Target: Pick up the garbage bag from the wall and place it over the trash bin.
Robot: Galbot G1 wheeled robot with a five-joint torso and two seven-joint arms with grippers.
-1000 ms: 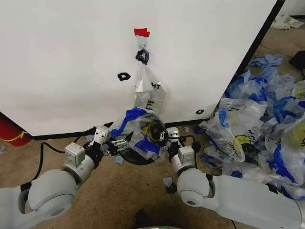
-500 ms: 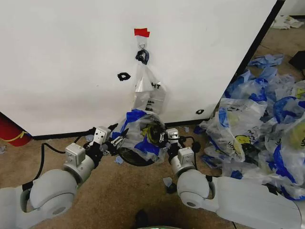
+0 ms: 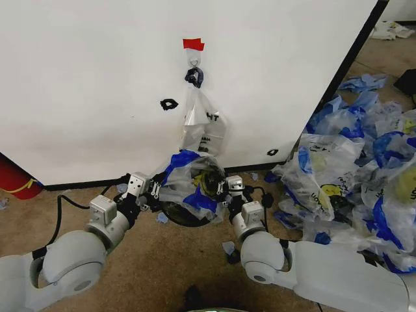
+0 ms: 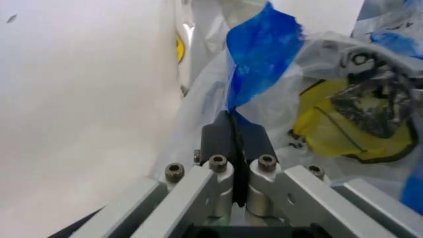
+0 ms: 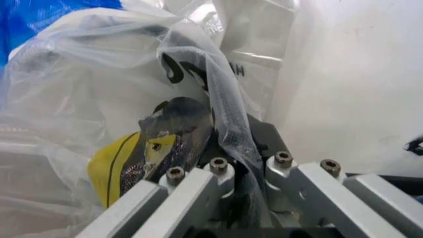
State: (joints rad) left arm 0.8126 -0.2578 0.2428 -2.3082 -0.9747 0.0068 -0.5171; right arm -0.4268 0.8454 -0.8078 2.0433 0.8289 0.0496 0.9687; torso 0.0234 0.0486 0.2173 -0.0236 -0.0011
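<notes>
The garbage bag (image 3: 192, 179), white film with a yellow smiley and blue handles, is stretched between my two grippers low against the wall (image 3: 84, 84). Beneath it the round black trash bin (image 3: 184, 214) shows as a dark rim on the floor. My left gripper (image 3: 154, 190) is shut on the bag's blue handle (image 4: 259, 54); in the left wrist view that gripper (image 4: 232, 126) has its fingers pressed together on it. On the bag's other side, my right gripper (image 3: 225, 189) is shut on a fold of the clear film (image 5: 218, 94), seen up close at the right gripper (image 5: 239, 148).
A narrow clear bag (image 3: 203, 123) hangs from the metal hook (image 3: 194, 63) under red tape (image 3: 193, 44). A big heap of blue-and-white bags (image 3: 364, 169) covers the floor to the right. A red object (image 3: 16, 181) sits at the far left. Small scraps lie on the carpet.
My left gripper has closed on the bag's blue handle. The right gripper has barely moved.
</notes>
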